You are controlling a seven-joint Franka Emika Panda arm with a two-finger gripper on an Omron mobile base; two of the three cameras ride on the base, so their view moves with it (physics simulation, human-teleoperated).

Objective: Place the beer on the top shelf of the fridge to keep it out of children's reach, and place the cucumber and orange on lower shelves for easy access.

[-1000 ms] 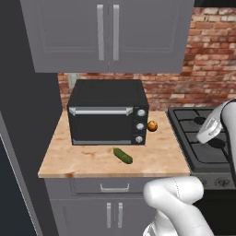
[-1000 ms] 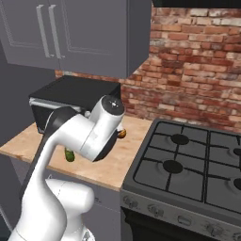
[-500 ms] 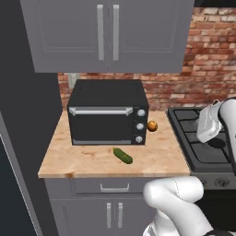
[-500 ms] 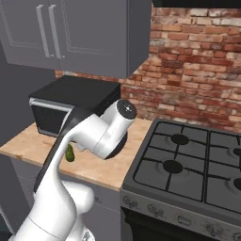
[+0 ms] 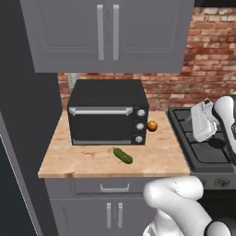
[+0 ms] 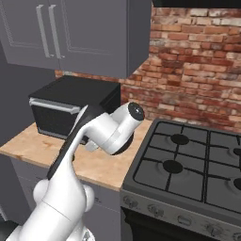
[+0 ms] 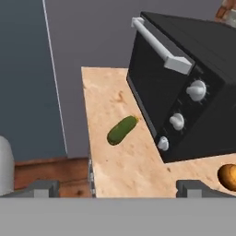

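The cucumber [image 5: 122, 155] [image 7: 122, 129], small and dark green, lies on the wooden counter [image 5: 87, 161] in front of the black countertop oven. Just right of the oven's knobs rests the orange [image 5: 152, 126] [image 7: 229, 175]. My gripper [image 7: 119, 189] is open, with nothing between its tips, and looks across the counter at both from some way off. In the left base view my white hand [image 5: 203, 120] hangs over the stove's left edge, right of the orange. The fridge [image 5: 20, 115] is the tall dark wall left of the counter; its shelves are hidden. The beer is out of view.
The black oven [image 5: 108, 113] [image 6: 70, 101] fills the back of the counter under grey wall cabinets [image 5: 106, 32]. A gas stove [image 6: 188, 164] adjoins on the right, and a brick wall [image 6: 197, 61] runs behind. My arm [image 6: 108, 132] crosses the counter's near edge.
The arm has swung and the hand has shifted slightly up and left over the stove edge. The gripper stayed open. Cucumber and orange have not moved.
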